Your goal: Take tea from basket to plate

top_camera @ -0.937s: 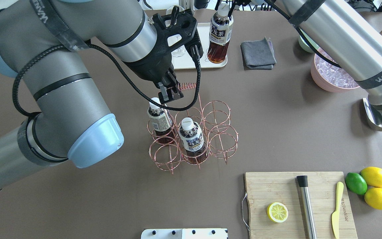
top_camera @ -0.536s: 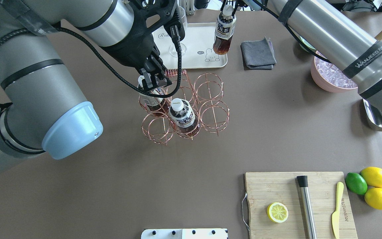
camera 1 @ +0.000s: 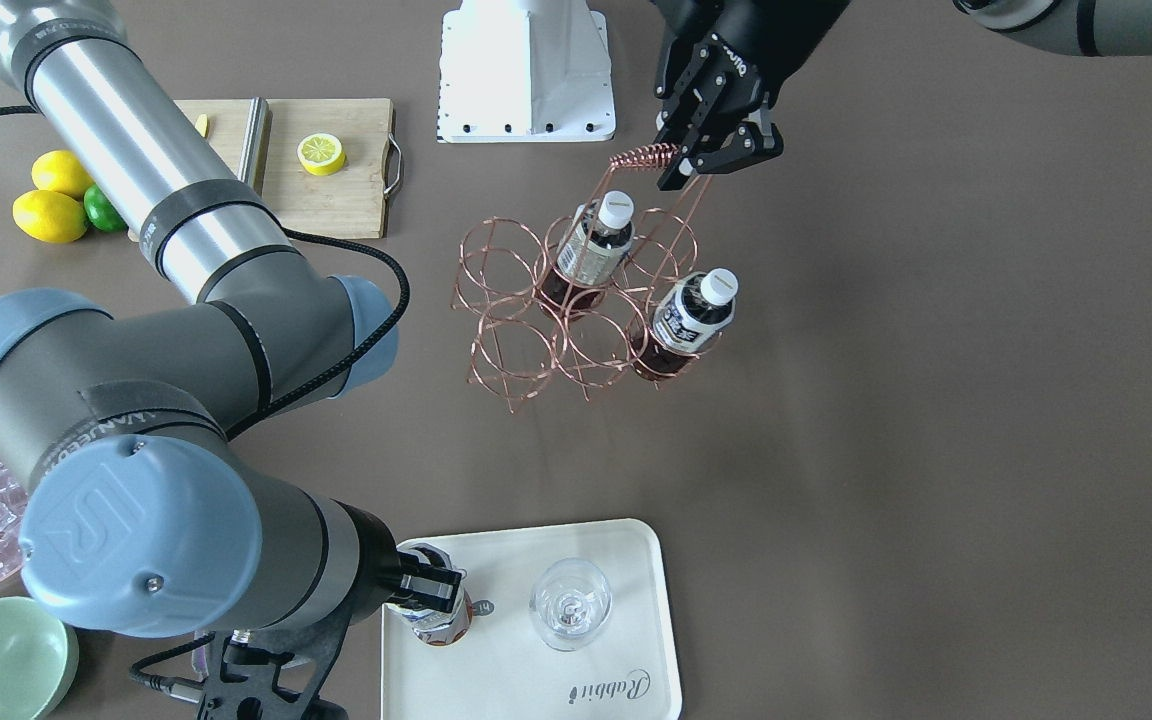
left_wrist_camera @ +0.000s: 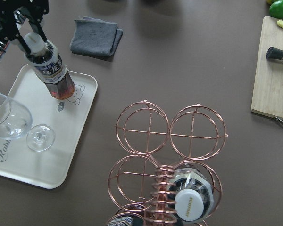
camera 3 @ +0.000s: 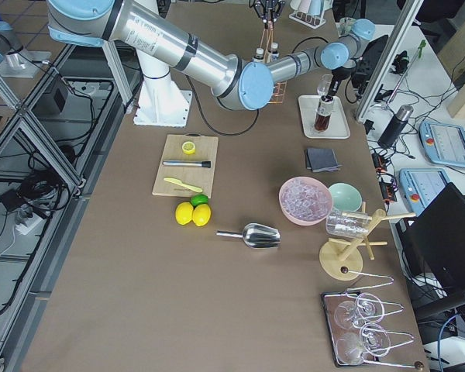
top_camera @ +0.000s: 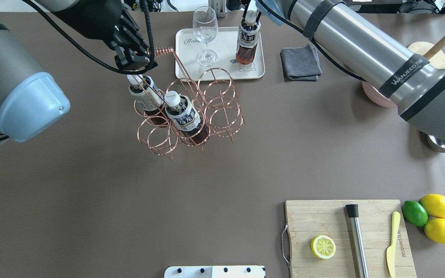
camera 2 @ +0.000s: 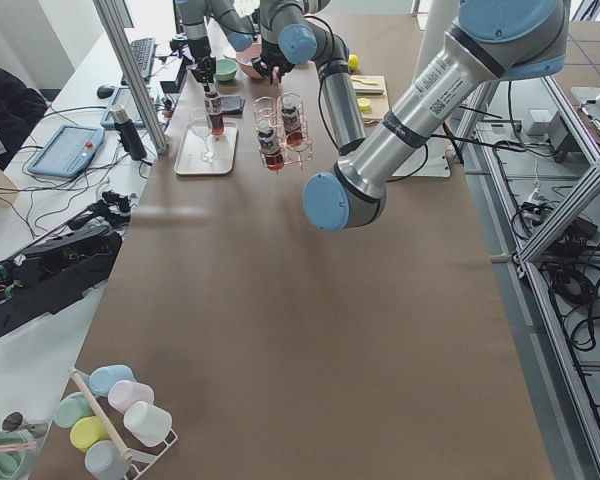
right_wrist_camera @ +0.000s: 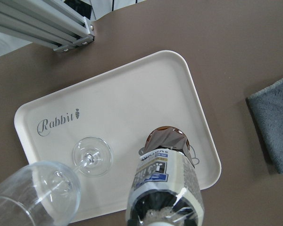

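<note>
Currently: tea (left_wrist_camera: 49,70), cap pinched by right gripper (left_wrist_camera: 33,40), set upright at corner of plate (left_wrist_camera: 33,165), clear of glass (left_wrist_camera: 9,117); left gripper (camera 1: 704,160) clamps basket (left_wrist_camera: 170,134) handle.

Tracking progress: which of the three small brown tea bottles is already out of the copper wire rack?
The white-capped tea bottle in the right gripper, at the cream rectangular tray; the other two bottles stand in the copper wire rack's rings.

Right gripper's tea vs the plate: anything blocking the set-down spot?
Nothing visible. The tea in the right gripper is over the plate's bare bear-drawing corner; the wine glass stands beside it, apart.
</note>
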Robot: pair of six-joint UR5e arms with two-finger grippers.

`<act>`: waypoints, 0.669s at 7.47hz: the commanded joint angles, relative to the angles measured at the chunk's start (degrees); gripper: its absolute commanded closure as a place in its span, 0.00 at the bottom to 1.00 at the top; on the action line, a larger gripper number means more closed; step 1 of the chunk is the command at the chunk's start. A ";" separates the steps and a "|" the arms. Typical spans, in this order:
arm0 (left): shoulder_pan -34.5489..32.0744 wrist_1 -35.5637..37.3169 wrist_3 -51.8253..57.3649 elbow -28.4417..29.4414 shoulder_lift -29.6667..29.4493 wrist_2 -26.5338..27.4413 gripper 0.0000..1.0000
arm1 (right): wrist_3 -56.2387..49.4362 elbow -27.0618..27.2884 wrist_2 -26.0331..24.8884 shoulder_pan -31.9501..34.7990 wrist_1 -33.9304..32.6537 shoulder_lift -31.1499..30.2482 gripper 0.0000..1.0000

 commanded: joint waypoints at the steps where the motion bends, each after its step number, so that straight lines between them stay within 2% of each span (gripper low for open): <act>1: -5.84 0.05 2.29 -1.04 4.28 -1.38 1.00 | -4.49 -1.08 -3.03 -0.94 1.44 0.22 1.00; 2: -6.64 0.14 5.79 -0.60 5.77 -1.47 1.00 | -4.51 -1.09 -3.03 -0.94 1.44 0.22 1.00; 3: -8.48 0.14 9.22 -0.51 8.05 -1.38 1.00 | -4.51 -1.09 -3.03 -0.94 1.35 0.39 0.64; 4: -11.28 0.14 12.65 -0.51 10.68 -1.47 1.00 | -4.51 -1.18 -3.03 -0.94 1.09 0.66 0.01; 5: -15.22 0.23 15.90 -0.59 13.14 -1.56 1.00 | -4.51 -1.09 -3.03 -1.02 0.83 1.09 0.00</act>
